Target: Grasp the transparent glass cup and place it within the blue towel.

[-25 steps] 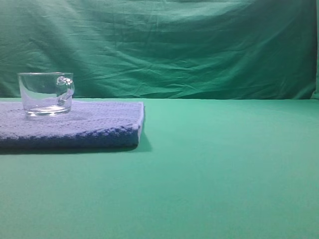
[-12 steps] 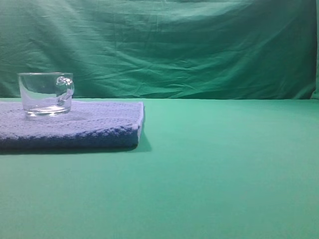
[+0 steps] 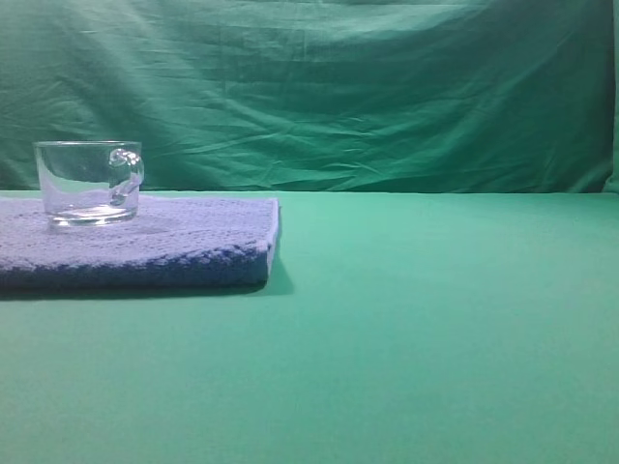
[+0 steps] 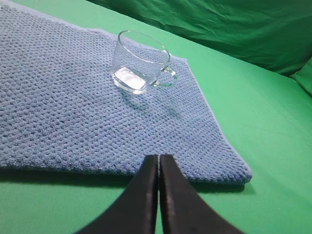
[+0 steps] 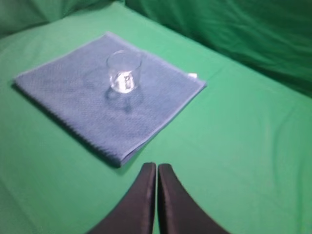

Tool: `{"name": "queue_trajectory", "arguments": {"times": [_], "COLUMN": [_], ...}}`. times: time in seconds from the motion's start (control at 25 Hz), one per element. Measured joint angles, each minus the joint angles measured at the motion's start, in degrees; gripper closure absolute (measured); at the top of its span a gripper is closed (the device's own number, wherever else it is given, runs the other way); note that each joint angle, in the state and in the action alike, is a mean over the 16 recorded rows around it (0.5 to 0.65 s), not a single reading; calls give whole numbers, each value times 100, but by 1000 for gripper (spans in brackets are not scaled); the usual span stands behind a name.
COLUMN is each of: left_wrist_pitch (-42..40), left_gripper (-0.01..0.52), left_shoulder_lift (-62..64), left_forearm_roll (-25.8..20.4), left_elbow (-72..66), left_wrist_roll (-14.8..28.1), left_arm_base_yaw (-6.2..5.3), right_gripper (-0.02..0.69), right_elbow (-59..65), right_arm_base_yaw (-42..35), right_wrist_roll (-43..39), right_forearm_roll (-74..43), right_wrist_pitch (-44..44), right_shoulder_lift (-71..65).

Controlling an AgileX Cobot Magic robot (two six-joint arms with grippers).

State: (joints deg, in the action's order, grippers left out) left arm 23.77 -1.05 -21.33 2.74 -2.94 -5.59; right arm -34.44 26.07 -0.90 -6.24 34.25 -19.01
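Glass cup [image 4: 139, 62] upright on blue towel [image 4: 73, 117], on green surface [image 3: 435, 319]. Left claw [image 4: 159, 161] pressed together, empty; right claw [image 5: 157, 168] likewise.

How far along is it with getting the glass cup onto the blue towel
It looks done. The transparent glass cup stands upright on the blue towel, well inside its edges, with nothing touching it. Nothing is in hand: the left gripper and the right gripper are both shut and empty, held back over the green table away from the cup. Nothing of the task appears left.
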Motion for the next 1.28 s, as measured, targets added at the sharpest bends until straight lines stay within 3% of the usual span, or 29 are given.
{"name": "queue_trajectory", "arguments": {"times": [0.28, 0.56, 1.28], "left_wrist_pitch": [0, 0, 0], "left_gripper": [514, 514, 514], "left_shoulder_lift": [0, 0, 0], "left_forearm_roll": [0, 0, 0], "left_elbow": [0, 0, 0], "left_wrist_roll": [0, 0, 0], "left_arm_base_yaw": [0, 0, 0], "right_gripper": [665, 665, 665], "right_elbow": [1661, 2949, 3600], "right_arm_base_yaw": [-1279, -2035, -2468], "right_wrist_roll": [-2, -12, -22], "right_forearm_roll": [37, 189, 411], "right_wrist_pitch": [-984, -1443, -1270], "right_shoulder_lift": [1035, 1703, 1948]}}
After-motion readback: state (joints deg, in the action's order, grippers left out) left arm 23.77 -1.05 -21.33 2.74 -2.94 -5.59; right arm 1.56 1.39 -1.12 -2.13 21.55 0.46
